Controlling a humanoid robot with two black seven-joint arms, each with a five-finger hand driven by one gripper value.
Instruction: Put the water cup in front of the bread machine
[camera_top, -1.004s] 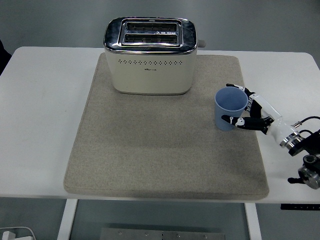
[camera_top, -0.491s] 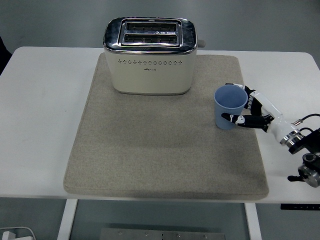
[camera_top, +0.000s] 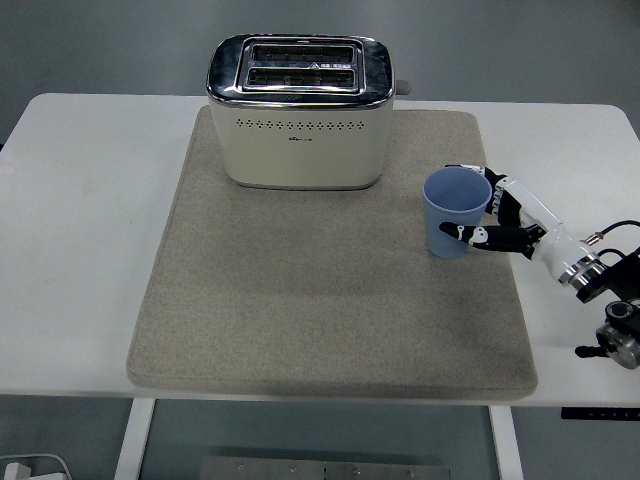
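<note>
A light blue water cup (camera_top: 455, 211) stands upright on the right part of the beige mat (camera_top: 320, 300), right of and slightly nearer than the cream and chrome bread machine (camera_top: 301, 112) at the mat's back. My right hand (camera_top: 492, 208) comes in from the right edge and wraps the cup's right side, thumb in front and fingers behind it. The cup seems slightly tilted. The left arm does not show.
The mat covers the middle of the white table (camera_top: 80, 220). The toaster's lever (camera_top: 404, 87) sticks out on its right end. Open mat lies in front of the toaster. Table edge runs along the bottom.
My right hand has closed on the cup, which has stayed in about the same place.
</note>
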